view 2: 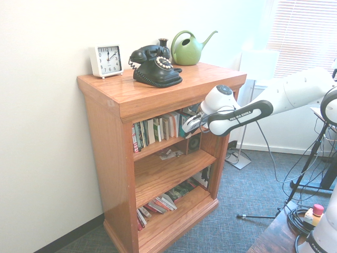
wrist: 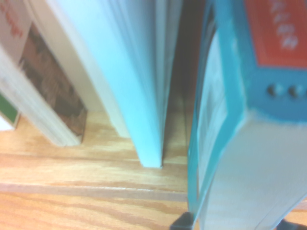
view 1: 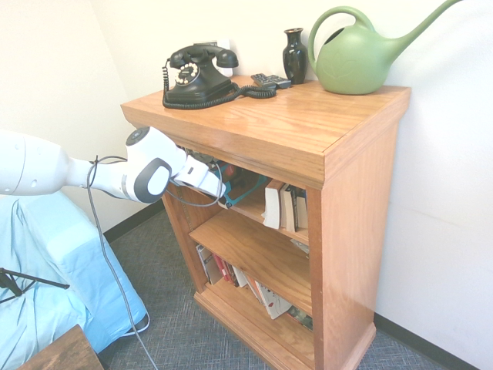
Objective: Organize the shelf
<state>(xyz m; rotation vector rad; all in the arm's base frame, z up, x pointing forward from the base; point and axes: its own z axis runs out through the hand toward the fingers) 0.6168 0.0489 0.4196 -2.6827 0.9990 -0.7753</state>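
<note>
The shelf [view 1: 308,131] [view 2: 158,95] is an orange-brown wooden bookcase against the wall. My gripper [view 1: 225,196] [view 2: 188,125] reaches into its top level from the front. A teal book [view 1: 250,189] [wrist: 249,120] with a red cover panel leans right at the gripper's tip; whether it is gripped does not show. Beside it in the wrist view a pale book [wrist: 139,81] stands upright on the board. A row of upright books [view 2: 155,132] fills the rest of that level. More books [view 1: 246,281] [view 2: 163,203] lie slumped on the bottom level.
On the top stand a black dial phone [view 1: 199,75], a dark vase [view 1: 294,54], a green watering can [view 1: 354,58] and a white clock [view 2: 107,60]. A blue-covered piece of furniture [view 1: 54,270] sits beside the shelf. A wooden table corner [view 2: 274,237] is nearby.
</note>
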